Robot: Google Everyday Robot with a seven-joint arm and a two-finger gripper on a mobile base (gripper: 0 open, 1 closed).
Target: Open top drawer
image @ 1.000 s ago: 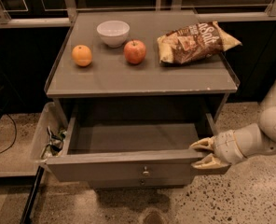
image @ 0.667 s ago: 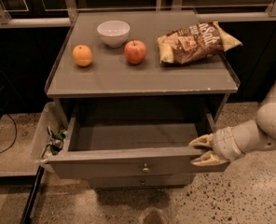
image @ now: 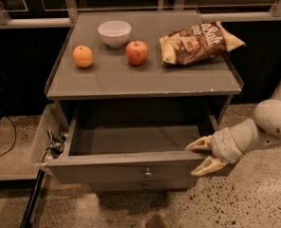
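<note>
Pincer [image: 192, 160] at right front corner, top drawer [image: 107, 169] out

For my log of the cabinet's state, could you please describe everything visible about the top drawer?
The top drawer is a wide grey box, metal-looking, pulled well out beneath the table top and level. Its plain inside shows nothing in it. A small round knob sits at its front centre. The claw is at its right front corner, open, fingers either side of the front edge; contact is unclear.
</note>
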